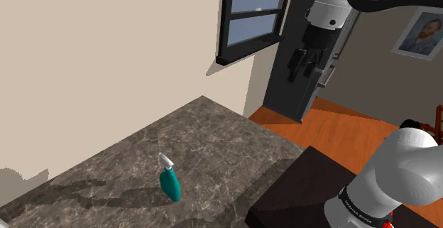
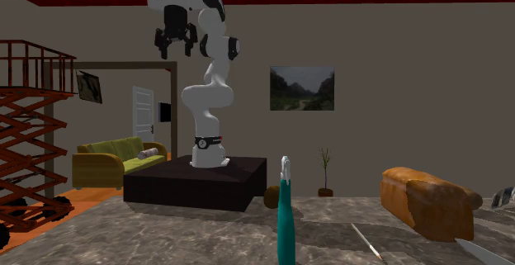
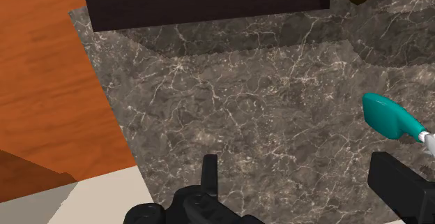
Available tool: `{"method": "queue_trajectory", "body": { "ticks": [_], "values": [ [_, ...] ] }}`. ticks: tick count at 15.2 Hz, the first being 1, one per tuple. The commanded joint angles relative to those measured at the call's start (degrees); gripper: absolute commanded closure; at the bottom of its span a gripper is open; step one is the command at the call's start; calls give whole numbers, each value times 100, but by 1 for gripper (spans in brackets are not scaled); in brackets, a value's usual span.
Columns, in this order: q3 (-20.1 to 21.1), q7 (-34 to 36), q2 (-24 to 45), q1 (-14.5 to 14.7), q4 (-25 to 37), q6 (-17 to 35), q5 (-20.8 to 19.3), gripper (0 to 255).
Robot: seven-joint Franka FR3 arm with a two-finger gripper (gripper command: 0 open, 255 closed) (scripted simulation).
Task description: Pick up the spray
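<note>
Teal spray bottle with a white trigger nozzle (image 1: 170,180) stands upright on the dark, grey-veined marbled stone counter (image 1: 128,164), alone on its open middle stretch and towards the shoulder view's lower edge. In the second exterior view the bottle (image 2: 285,215) rises close in the foreground, with a long brown loaf of bread (image 2: 427,200) to its right on the same counter (image 2: 157,234), and what may be a knife blade (image 2: 487,253) at the lower right corner; too little of it shows to be sure.

High above, the all-black two-finger gripper (image 1: 302,62) hangs from the white arm, well apart from the bottle and nearer the dark box stand (image 1: 294,191). It points downward (image 2: 175,42) over the counter, beside the stand (image 2: 198,181). In the wrist view its fingers stand wide apart with nothing between them (image 3: 300,170), and the bottle (image 3: 389,116) shows beyond one fingertip, touching neither.
</note>
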Motion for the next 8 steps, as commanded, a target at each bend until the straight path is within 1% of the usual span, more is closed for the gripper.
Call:
{"method": "queue_trajectory", "body": {
  "ticks": [1, 8],
  "values": [
    [0, 0, 0, 0, 0, 0, 0, 0],
    [659, 543, 826, 242, -136, 935, 311, 0]
  ]
}}
